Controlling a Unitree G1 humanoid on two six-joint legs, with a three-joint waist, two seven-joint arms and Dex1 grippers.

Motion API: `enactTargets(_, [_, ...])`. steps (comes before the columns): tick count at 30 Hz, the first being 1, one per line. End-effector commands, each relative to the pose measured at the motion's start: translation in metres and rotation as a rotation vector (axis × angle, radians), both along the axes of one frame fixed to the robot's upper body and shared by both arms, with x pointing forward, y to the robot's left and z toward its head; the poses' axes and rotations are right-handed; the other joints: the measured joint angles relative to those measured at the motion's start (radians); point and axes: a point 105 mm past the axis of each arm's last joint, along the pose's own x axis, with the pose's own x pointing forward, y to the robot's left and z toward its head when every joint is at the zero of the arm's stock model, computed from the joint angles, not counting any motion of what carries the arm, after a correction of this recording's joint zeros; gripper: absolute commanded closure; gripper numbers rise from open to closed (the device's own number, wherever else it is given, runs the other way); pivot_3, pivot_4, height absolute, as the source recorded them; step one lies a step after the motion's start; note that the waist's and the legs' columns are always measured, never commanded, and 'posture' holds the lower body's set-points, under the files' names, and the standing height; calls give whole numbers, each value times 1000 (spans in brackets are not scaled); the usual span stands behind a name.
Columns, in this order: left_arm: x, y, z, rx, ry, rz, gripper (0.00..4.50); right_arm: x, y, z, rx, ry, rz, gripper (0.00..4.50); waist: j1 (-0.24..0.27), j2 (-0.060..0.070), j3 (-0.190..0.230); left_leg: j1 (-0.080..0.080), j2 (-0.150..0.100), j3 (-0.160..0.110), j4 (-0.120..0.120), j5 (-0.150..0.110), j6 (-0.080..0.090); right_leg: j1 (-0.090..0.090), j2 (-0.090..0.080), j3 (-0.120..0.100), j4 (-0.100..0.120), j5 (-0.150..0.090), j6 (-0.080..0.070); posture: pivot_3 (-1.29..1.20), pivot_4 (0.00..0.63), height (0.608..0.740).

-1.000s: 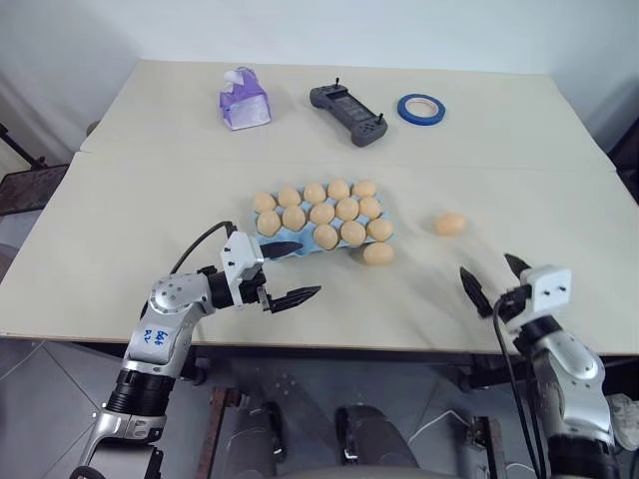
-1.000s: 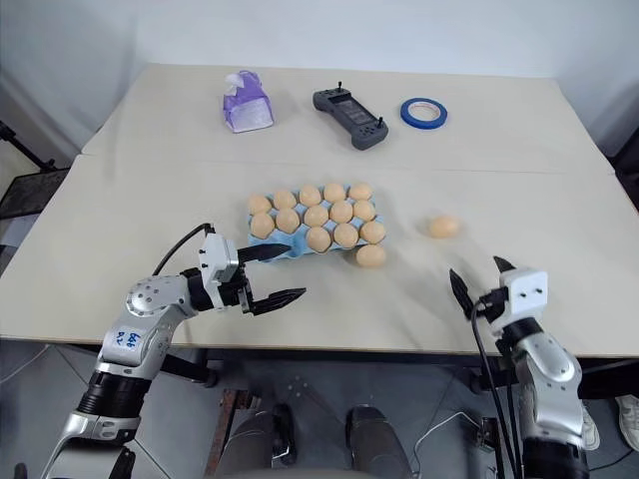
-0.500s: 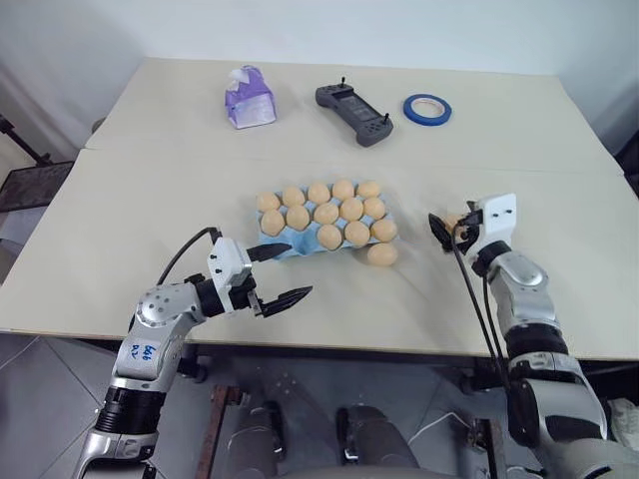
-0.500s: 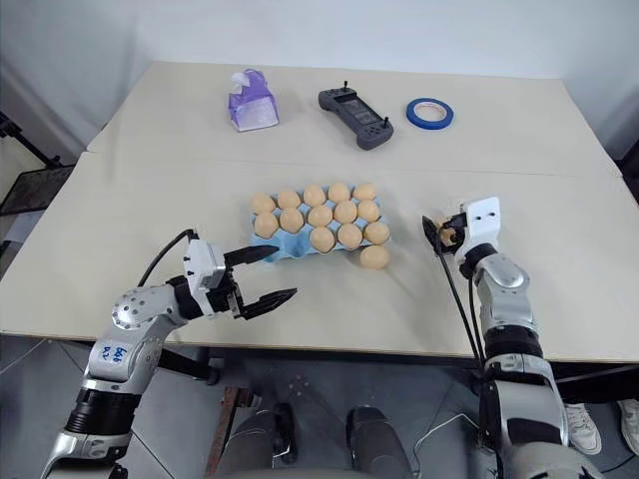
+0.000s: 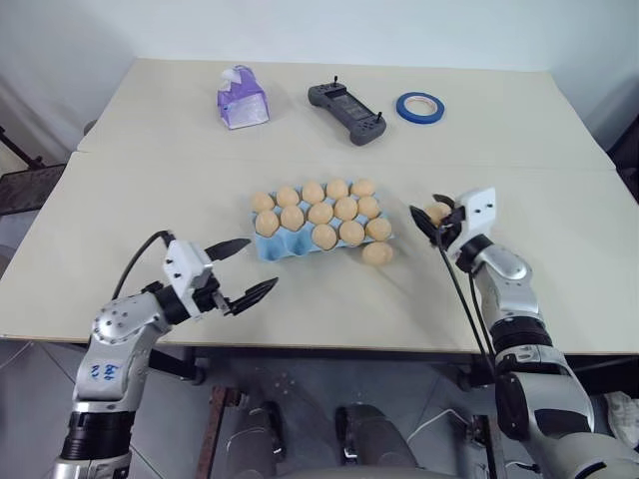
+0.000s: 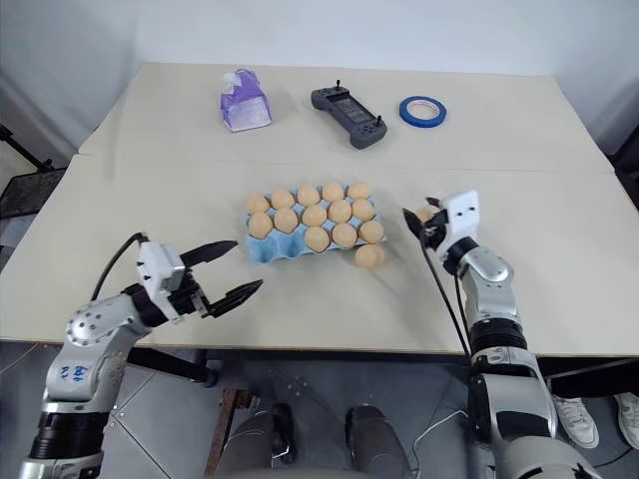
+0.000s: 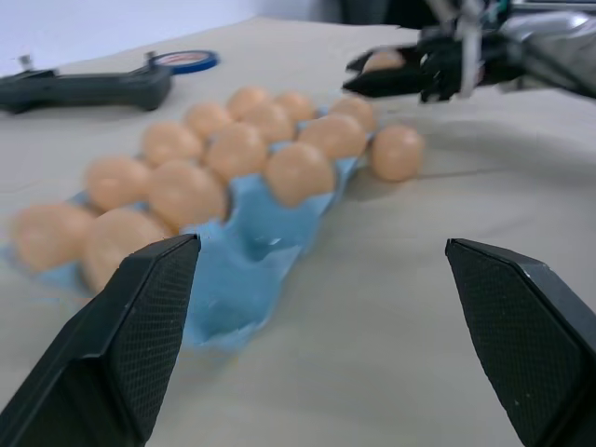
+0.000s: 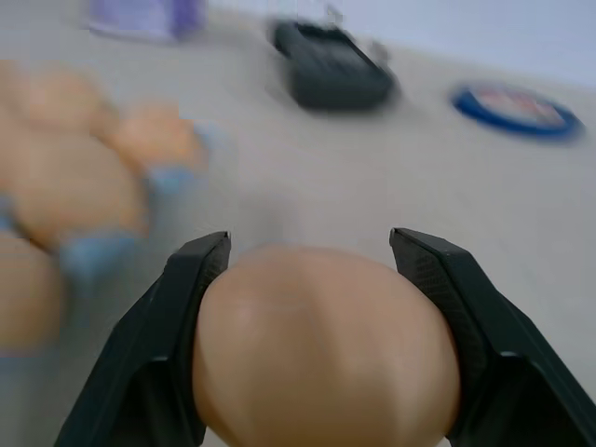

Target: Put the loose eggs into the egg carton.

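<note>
Eggs first: one loose egg (image 8: 326, 349) sits pinched between the two black fingers (image 8: 186, 307) of the right gripper (image 5: 435, 216), filling the gap between the pads, held up off the table (image 5: 150, 200) just to the right of the egg carton (image 5: 290, 245). A second loose egg (image 5: 377, 253) lies on the table against the carton's near right corner, below and to the left of that gripper, near it but not touching. The light blue carton holds rows of eggs in its cups, with bare blue cups showing at its near left end.

The left gripper (image 5: 243, 267) hovers over the table in front of the carton's near left corner, its fingers spread wide with nothing between them, close to the carton without touching it. Blue handwriting marks the left arm's grey shell, too small to read.

Farther off, beyond the carton from both grippers, stand a purple tissue pack (image 5: 243, 98), a dark handheld controller (image 5: 347, 100) and a roll of blue tape (image 5: 420, 107); no lettering on them can be read.
</note>
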Motion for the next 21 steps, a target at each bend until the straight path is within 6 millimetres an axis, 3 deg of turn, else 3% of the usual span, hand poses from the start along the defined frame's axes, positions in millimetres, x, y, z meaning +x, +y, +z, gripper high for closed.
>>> enactTargets(1, [-5, 12, 7, -12, -33, 41, 0, -15, 57, 33, 27, -49, 205, 2058, -1, 0, 0, 0, 0, 0, 0, 0, 0, 0, 0, 0, 0, 0, 0, 0, 150, 740])
enactTargets(3, [-5, 18, 1, -4, -19, 68, 0, -22, 87, 42, 21, -38, 295, 2058, -2, 0, 0, 0, 0, 0, 0, 0, -1, 0, -1, 0, 1, 0, -1, 0, 150, 740])
enactTargets(6, [-5, 24, -2, -5, -23, 109, 0, -35, 133, 38, -77, -25, 427, 2058, -1, 0, 0, 0, 0, 0, -2, 0, -1, -1, -2, -1, 1, -1, -2, 0, 150, 740])
enactTargets(12, [-11, 27, -7, -11, -19, 137, 0, -43, 182, 24, -153, -4, 500, 2058, 3, 0, 0, -2, -1, 0, -5, -1, -2, -3, -3, -2, -2, -2, -4, 0, 150, 740])
enactTargets(15, [-13, 25, -6, -17, -26, 149, 0, -42, 189, 16, -166, 14, 496, 2058, 2, 0, 0, -7, -1, 0, -5, -1, -2, -7, -3, -3, -2, -2, -4, 0, 150, 740])
enactTargets(21, [-19, 26, -6, -19, -27, 164, 0, -48, 190, 21, -128, 1, 526, 95, 2, 0, 0, -15, -1, 1, -3, 0, -2, -16, -3, -2, 1, -2, -4, 0, 150, 740])
